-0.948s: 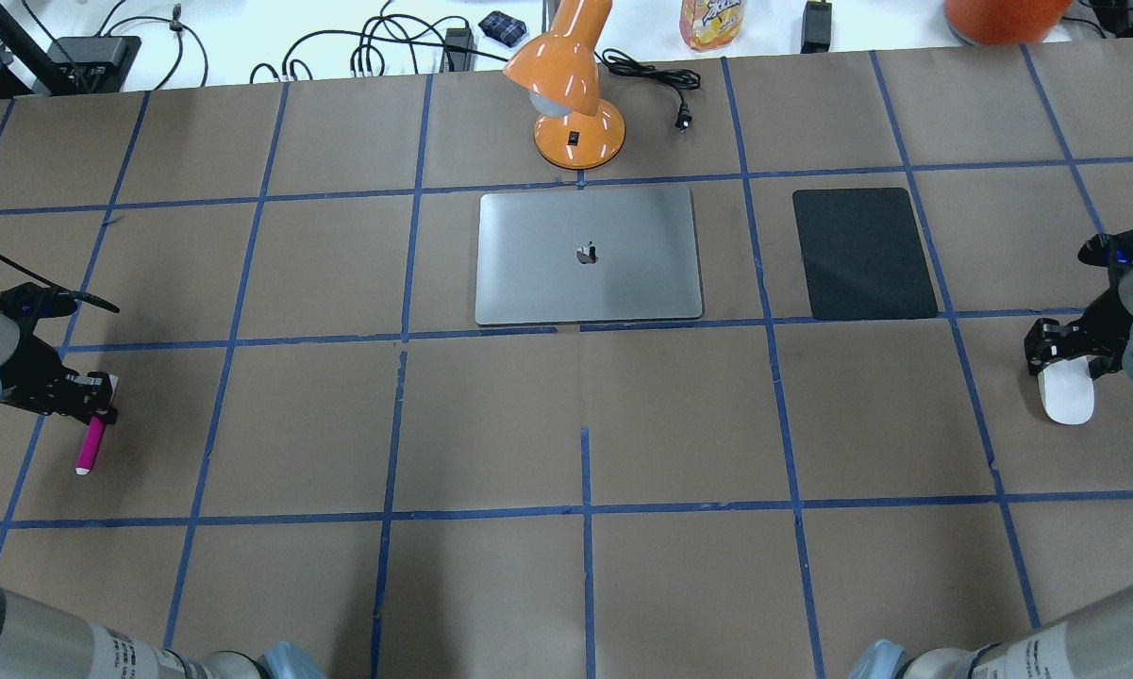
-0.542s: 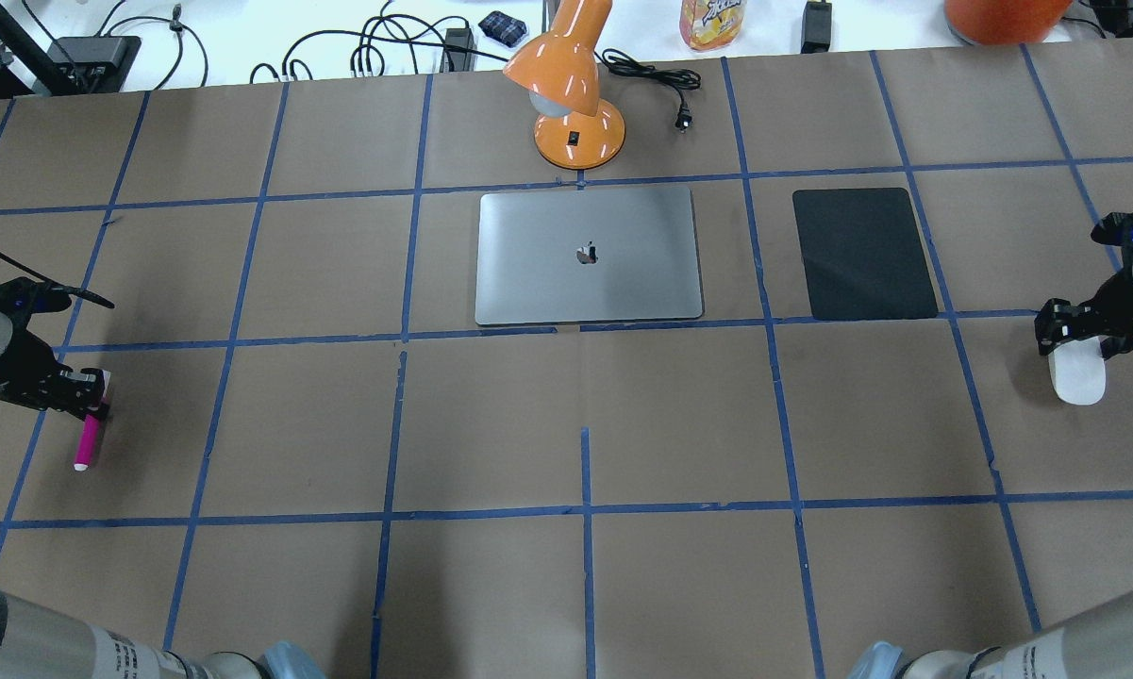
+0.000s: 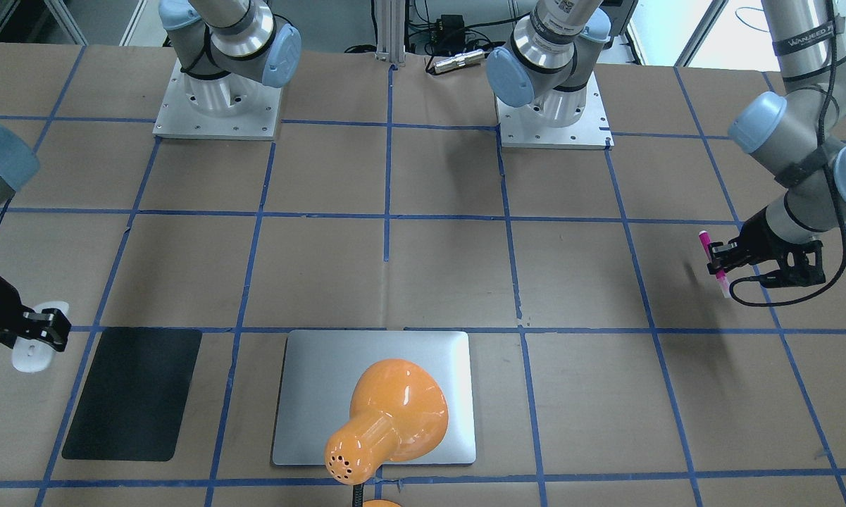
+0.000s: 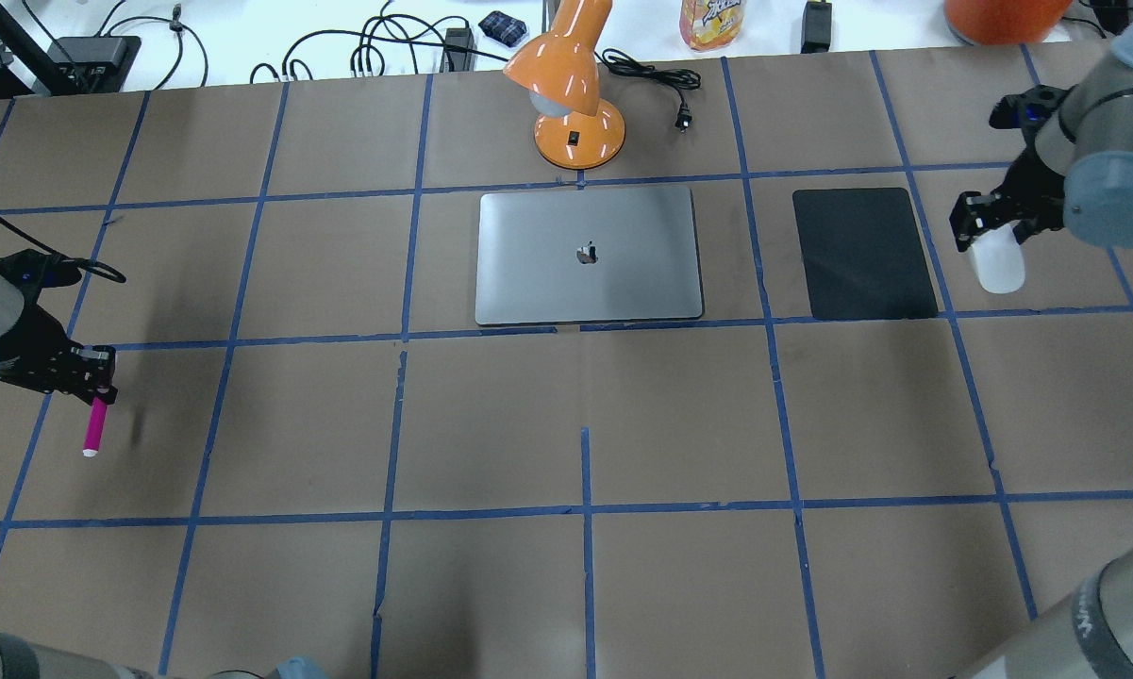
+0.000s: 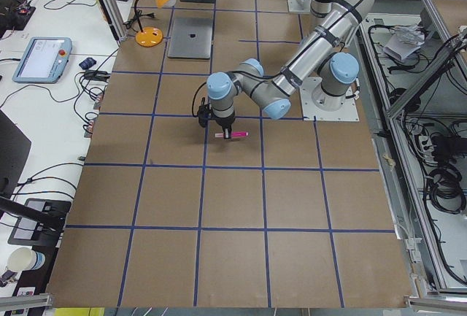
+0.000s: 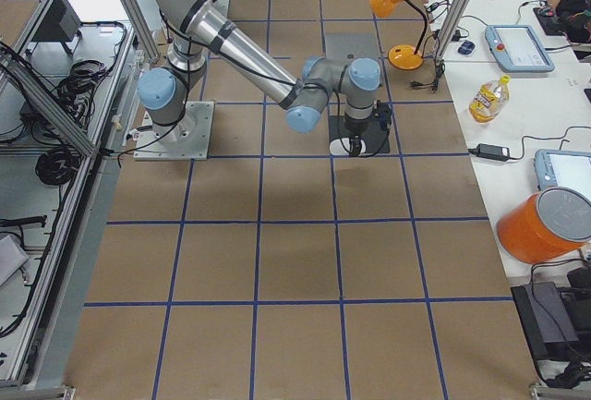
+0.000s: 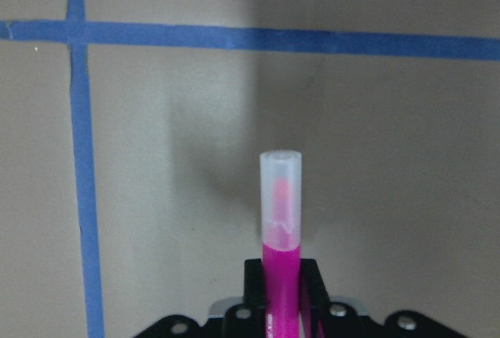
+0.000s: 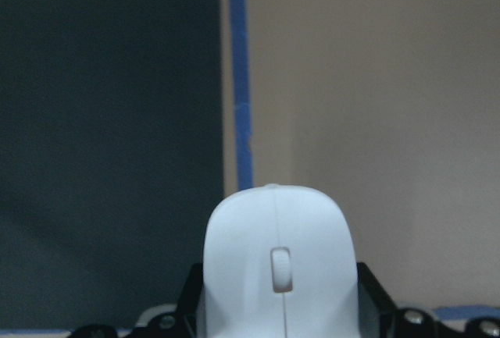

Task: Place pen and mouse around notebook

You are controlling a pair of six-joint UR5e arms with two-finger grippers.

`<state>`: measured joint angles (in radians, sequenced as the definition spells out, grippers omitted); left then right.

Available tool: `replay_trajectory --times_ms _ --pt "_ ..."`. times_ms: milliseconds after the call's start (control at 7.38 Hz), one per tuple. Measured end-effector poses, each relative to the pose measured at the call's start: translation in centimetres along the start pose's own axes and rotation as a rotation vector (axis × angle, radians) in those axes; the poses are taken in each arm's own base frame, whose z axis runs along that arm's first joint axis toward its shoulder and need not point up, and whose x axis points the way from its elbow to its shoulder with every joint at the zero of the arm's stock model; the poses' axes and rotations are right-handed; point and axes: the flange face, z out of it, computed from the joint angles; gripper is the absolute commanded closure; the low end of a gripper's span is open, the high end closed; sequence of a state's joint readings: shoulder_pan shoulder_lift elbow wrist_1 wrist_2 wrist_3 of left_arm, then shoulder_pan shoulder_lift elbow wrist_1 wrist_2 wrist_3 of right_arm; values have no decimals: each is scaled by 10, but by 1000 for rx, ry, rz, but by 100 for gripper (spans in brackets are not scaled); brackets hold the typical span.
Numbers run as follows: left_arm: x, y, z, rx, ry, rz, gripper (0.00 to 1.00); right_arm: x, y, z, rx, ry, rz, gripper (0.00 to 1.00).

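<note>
Overhead exterior: left end effector (image 4: 100, 387) clamps pen (image 4: 94, 430) around its middle; right end effector (image 4: 992, 232) pinches mouse (image 4: 998, 269) flanks. I judge mouse glossy, slip-prone; pen light, stiff.

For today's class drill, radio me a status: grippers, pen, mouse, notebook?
Left gripper shut on pen, airborne. Right gripper shut on mouse. Black mat lies between mouse and notebook.

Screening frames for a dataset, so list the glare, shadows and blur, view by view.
Overhead exterior: glare streaks on the orange lamp, a soft sheen across the notebook, the white bench behind washed out. Left wrist-mounted: the pen is sharp, with soft shadows on the paper behind it. Right wrist-mounted: the mouse, close to the lens, looks slightly soft; the black mat shows no glare.
</note>
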<state>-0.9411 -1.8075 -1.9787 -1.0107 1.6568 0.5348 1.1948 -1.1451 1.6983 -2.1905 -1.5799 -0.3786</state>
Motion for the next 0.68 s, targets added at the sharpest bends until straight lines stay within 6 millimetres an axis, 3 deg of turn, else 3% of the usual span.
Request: replay_trajectory --times_ms 271,406,542,677 --pt "62 7 -24 -38 12 -115 100 -65 -35 15 14 -37 28 50" --pt "92 12 -32 -53 10 -195 100 -81 -44 25 22 -40 38 50" --pt "127 17 -37 -64 7 -290 100 -88 -49 35 27 -39 40 50" --pt "168 21 -39 -68 5 -381 100 -90 -49 43 25 -37 40 44"
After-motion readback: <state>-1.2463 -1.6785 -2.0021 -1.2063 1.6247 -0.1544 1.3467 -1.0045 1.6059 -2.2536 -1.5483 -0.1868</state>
